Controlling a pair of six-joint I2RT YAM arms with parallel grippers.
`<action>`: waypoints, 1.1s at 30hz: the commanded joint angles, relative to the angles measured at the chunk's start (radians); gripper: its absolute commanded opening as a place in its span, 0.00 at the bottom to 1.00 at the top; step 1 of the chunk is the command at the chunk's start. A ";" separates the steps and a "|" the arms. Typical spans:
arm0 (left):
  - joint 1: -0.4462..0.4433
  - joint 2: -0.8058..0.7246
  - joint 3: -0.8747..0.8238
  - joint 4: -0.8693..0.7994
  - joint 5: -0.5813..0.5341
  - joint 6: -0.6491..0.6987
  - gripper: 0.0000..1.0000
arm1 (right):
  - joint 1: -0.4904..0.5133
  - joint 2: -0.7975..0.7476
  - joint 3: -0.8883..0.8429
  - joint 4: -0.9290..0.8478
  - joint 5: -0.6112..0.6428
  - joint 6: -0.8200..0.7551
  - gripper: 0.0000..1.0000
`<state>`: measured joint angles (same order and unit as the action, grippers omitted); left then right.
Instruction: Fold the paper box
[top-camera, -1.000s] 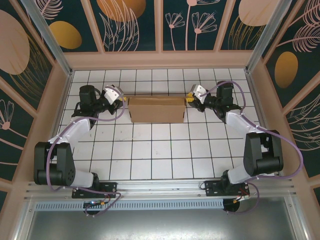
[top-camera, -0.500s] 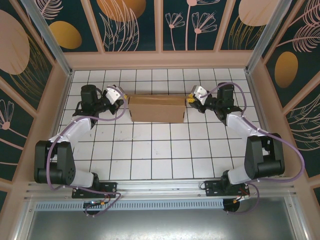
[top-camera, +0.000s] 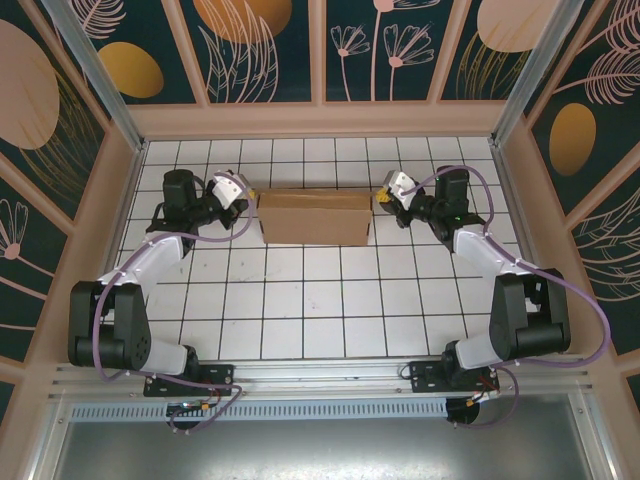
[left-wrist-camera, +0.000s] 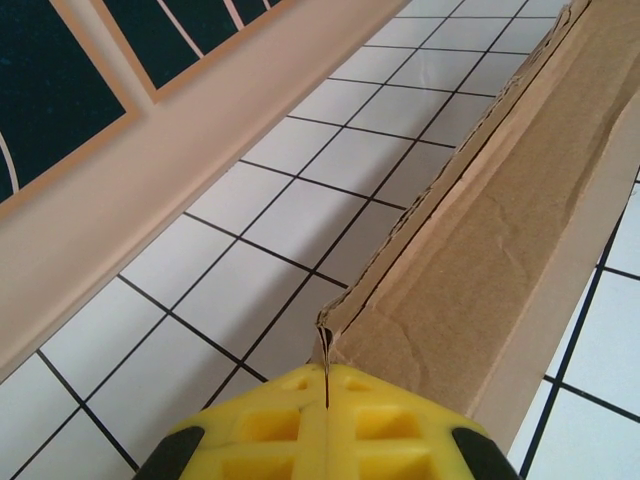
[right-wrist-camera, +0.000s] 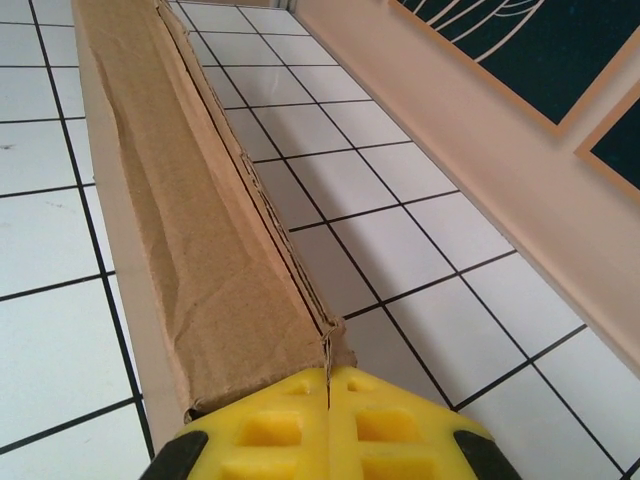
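The brown cardboard paper box (top-camera: 314, 218) stands upright across the far middle of the tiled table. My left gripper (top-camera: 246, 203) sits at its left end, my right gripper (top-camera: 379, 197) at its right end. In the left wrist view the yellow fingers (left-wrist-camera: 400, 425) are pressed together on a thin cardboard edge at the paper box (left-wrist-camera: 500, 230) corner. The right wrist view shows the same: yellow fingers (right-wrist-camera: 270, 430) shut on the corner edge of the paper box (right-wrist-camera: 190, 220), whose long folded side runs away from the camera.
The tan back wall (top-camera: 315, 120) of the enclosure stands a tile or so behind the box. Side walls (top-camera: 110, 190) close in left and right. White tiles (top-camera: 310, 300) spread between the box and the arm bases.
Both wrists have stayed almost in place while holding the box ends. The box itself has barely moved.
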<state>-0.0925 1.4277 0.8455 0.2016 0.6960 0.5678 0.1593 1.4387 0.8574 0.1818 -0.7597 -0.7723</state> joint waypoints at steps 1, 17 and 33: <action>-0.031 -0.028 0.002 0.002 0.020 -0.045 0.00 | 0.023 -0.007 0.037 -0.008 -0.024 0.059 0.00; -0.087 -0.026 0.027 0.014 -0.067 -0.581 0.00 | 0.161 -0.036 0.041 0.057 0.264 0.488 0.00; -0.107 -0.028 0.033 -0.053 -0.173 -0.808 0.00 | 0.175 0.051 0.224 -0.149 0.368 0.965 0.00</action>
<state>-0.1772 1.4109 0.8642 0.1791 0.5060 -0.1894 0.3126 1.4788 1.0340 0.0834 -0.3847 0.0845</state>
